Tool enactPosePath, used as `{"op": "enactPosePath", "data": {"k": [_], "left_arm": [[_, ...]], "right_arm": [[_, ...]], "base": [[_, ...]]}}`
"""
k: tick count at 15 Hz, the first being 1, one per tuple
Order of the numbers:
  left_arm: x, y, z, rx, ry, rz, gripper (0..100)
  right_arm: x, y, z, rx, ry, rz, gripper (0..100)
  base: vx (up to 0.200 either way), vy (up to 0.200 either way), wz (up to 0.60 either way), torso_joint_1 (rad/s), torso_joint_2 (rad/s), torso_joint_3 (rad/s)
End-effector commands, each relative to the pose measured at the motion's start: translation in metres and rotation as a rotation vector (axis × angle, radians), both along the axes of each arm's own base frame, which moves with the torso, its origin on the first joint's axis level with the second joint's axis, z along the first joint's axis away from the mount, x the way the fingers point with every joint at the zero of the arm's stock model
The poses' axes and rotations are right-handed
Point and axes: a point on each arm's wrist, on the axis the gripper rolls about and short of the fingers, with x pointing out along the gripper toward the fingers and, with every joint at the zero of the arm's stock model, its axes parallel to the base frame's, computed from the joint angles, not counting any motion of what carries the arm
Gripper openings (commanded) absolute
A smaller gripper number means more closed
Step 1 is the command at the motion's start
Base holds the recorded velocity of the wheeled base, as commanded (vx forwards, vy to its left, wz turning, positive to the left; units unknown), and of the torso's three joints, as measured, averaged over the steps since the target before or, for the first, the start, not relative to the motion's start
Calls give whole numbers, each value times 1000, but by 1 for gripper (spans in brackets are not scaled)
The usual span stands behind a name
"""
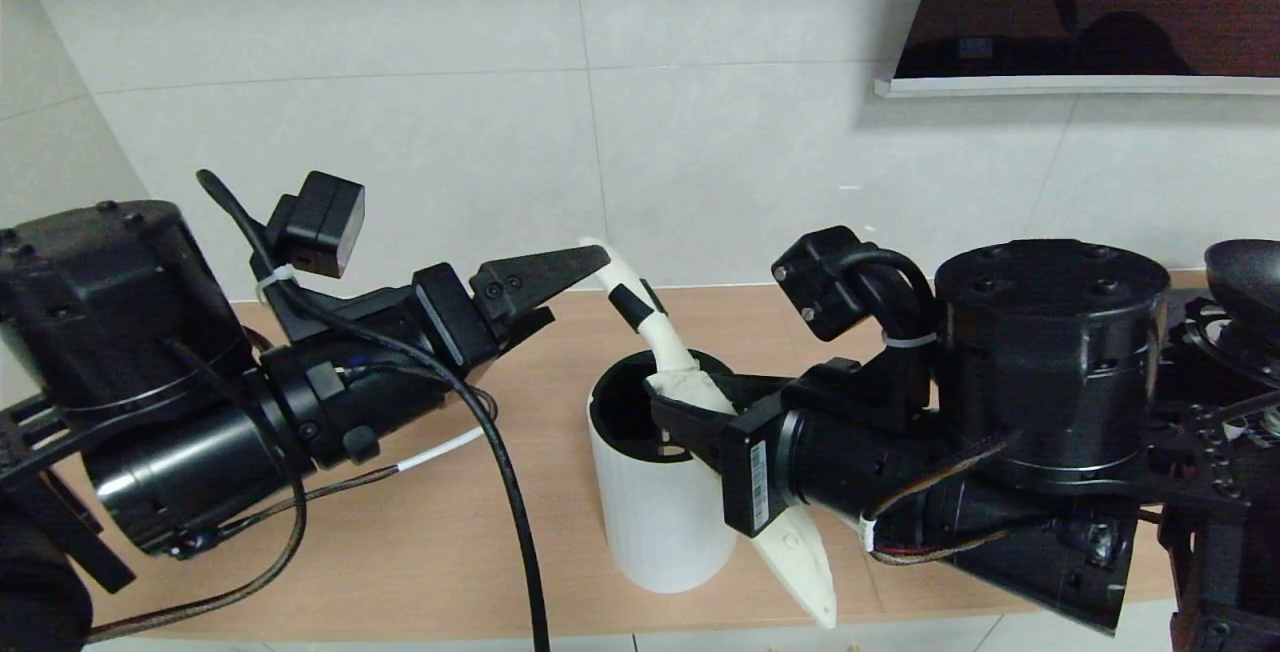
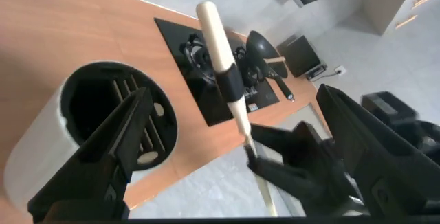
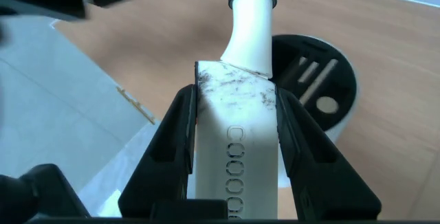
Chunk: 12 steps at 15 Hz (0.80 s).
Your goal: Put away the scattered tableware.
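Black right gripper (image 3: 237,97): its two fingers are pressing in on both edges of the flat blade end of the white utensil (image 3: 237,135) and clamping it firmly.
White utensil: it is hanging tilted in that grip just above and in front of the holder (image 1: 660,512), with its pointed blade tip reaching down past the holder's front wall and its handle slanting up and back over the opening.
Handle: it is showing a black band partway along its pale length.
Left gripper (image 1: 570,287): it is hovering wide open at the handle's top end; the handle is running through the gap between its spread fingers, and it is gripping nothing. Whether the upper fingertip is touching the handle end, I cannot tell.
Holder: this white cylinder with a dark inner insert is standing upright near the front edge of the wooden counter (image 1: 450,492), empty.
Black cooktop (image 1: 1230,332): it is sitting on the counter to the right, carrying a dark pan.
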Motion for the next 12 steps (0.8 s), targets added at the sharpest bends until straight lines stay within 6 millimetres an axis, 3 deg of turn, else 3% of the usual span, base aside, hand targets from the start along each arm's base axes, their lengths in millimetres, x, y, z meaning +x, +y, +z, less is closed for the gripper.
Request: {"op": "enactPosePath", "data": {"k": [1, 12], "left_arm": [[3, -7, -8, 11, 19, -10, 100], [7, -21, -25, 10, 14, -44, 100]], "right_arm": [[-1, 6, -6, -13, 15, 11, 0], [-10, 15, -7, 20, 15, 49, 0]], "base": [[0, 0, 0, 0, 0, 0], [0, 0, 0, 0, 0, 0]]}}
